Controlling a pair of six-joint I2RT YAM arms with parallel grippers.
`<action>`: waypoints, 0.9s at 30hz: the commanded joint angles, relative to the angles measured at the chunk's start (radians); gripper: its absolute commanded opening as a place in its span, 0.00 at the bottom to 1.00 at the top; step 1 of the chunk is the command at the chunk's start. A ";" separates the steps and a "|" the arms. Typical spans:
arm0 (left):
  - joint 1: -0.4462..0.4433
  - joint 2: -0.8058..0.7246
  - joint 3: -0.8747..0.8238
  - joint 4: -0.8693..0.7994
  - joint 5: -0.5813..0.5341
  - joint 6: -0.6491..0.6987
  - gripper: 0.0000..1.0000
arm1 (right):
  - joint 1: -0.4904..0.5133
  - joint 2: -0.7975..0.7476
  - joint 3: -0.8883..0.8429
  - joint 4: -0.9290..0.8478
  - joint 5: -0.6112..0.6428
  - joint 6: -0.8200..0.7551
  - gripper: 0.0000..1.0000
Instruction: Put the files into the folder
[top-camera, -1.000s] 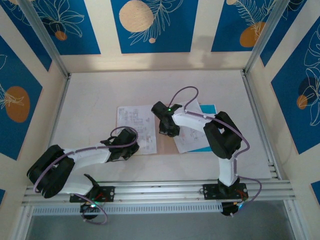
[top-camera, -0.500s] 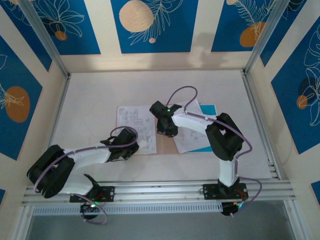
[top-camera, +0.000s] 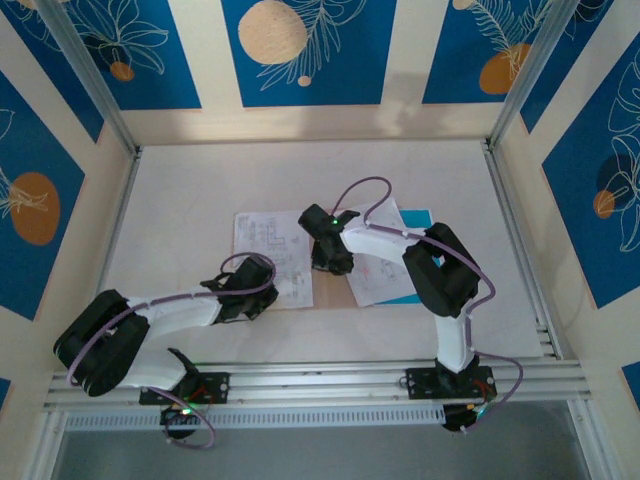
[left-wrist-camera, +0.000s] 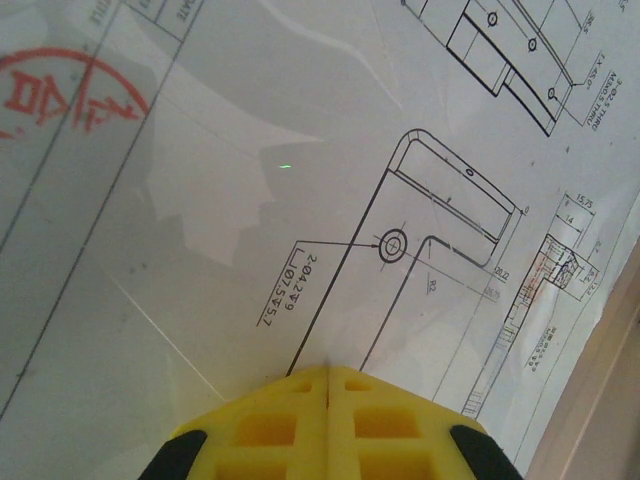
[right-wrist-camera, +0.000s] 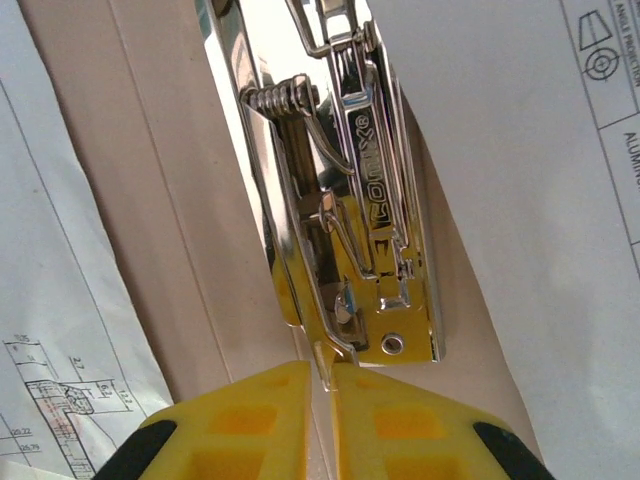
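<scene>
Tabletop (top-camera: 200, 180) bears folder (right-wrist-camera: 150, 180); metal clip (right-wrist-camera: 370, 200) between open jaws of right end effector (right-wrist-camera: 325, 385), not yet pinched.

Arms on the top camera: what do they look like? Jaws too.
Both the left arm and right arm have white link shells with bulky black joint housings. A lavender cable loops off each, and small green lights glow at the bases. The jaws carry bright yellow pads moulded with square recesses, on black backing.
</scene>
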 joint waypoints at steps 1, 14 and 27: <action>0.020 0.034 -0.054 -0.176 -0.029 -0.020 0.00 | -0.015 0.040 -0.018 -0.035 0.024 0.042 0.16; 0.020 0.028 -0.062 -0.176 -0.032 -0.026 0.00 | -0.030 0.090 -0.063 -0.142 0.118 0.120 0.15; 0.021 0.035 -0.062 -0.171 -0.032 -0.031 0.00 | -0.046 0.054 -0.069 -0.162 0.179 0.091 0.14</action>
